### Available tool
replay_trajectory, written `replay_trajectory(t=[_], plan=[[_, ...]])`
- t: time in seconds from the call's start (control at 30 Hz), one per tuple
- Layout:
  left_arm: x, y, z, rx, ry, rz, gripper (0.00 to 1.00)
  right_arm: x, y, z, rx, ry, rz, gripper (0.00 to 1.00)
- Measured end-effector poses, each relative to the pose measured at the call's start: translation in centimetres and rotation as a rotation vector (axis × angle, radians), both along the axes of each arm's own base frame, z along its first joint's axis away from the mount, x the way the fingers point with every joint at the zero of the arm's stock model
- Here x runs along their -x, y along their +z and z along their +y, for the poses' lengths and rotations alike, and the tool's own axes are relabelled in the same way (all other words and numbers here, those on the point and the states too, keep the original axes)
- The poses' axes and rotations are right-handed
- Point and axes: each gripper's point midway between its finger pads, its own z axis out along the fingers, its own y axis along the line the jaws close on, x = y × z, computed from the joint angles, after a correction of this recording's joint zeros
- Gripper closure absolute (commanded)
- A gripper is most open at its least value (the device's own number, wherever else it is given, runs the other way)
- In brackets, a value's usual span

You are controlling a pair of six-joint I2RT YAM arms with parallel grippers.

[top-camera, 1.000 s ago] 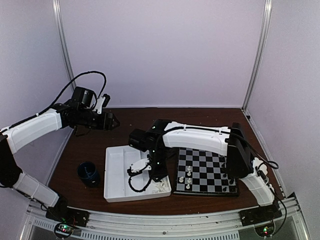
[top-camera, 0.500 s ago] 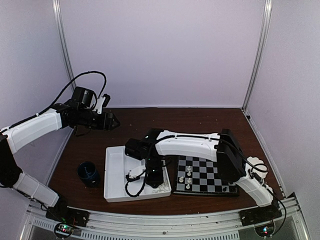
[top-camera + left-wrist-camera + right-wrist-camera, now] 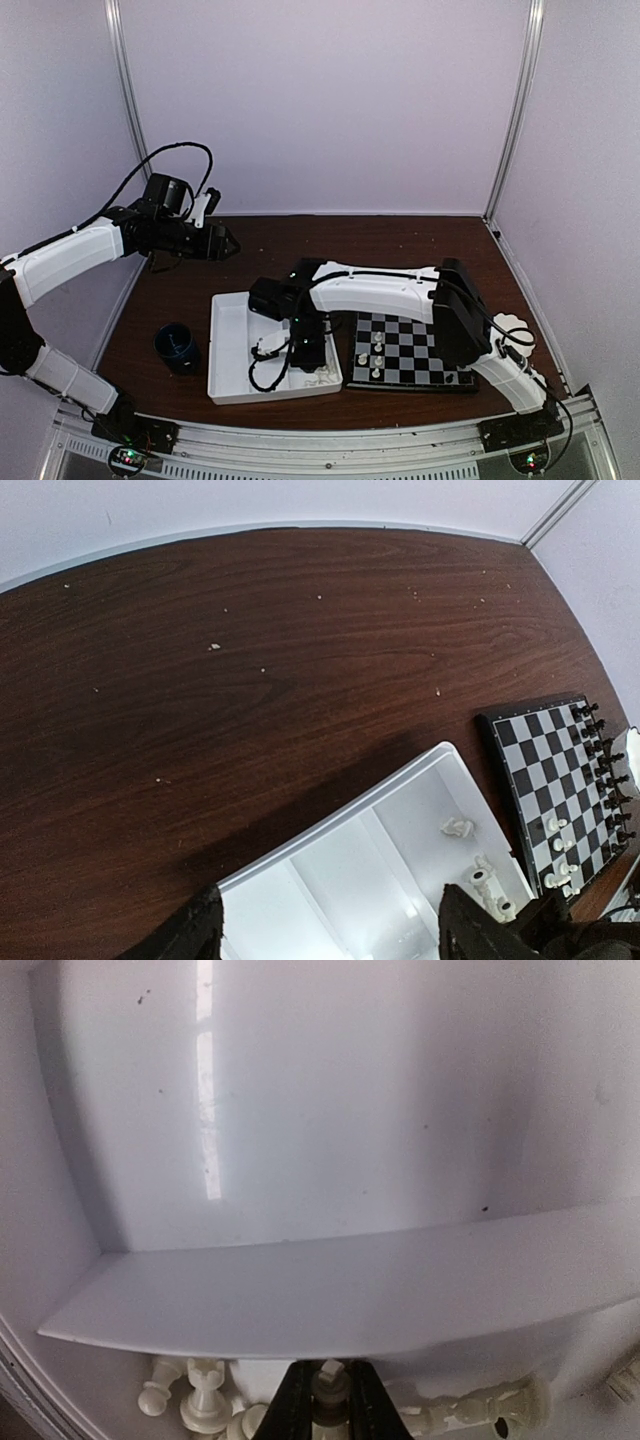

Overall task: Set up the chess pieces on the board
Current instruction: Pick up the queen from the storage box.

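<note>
The board lies to the right of a white tray; five white chess pieces stand on its left side. My right gripper is down in the tray's near right compartment. In the right wrist view its gripper is shut on a white chess piece, with a white rook and other loose white pieces beside it. My left gripper is open and empty, high over the table's far left. The left wrist view shows the board with black pieces along its right edge.
A dark blue cup stands left of the tray. The tray's divider wall rises just ahead of my right fingers. Loose white pieces lie in the tray's right compartments. Enclosure walls and posts stand round the table.
My right arm has come down a little in the tray's near right compartment. In the last half second it barely moved. The left arm has not moved.
</note>
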Motion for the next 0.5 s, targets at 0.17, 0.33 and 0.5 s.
replay_trajectory(t=[0.17,0.33,0.5], plan=[[0.0,0.2,-0.3,0.011,-0.011,-0.003,0.26,-0.6,1.6,0.4,-0.052,-0.034,-0.007,0.92],[0.2,1.6,-1.2,0.076,-0.053,-0.07,0.29,-2.2,9.3,1.1,-0.285,-0.11,0.016,0.94],[1.8,3.4,-2.2,0.163,-0.116,-0.209,0.29,-3.2,17.9,0.3,-0.562,-0.176,0.042,0.95]])
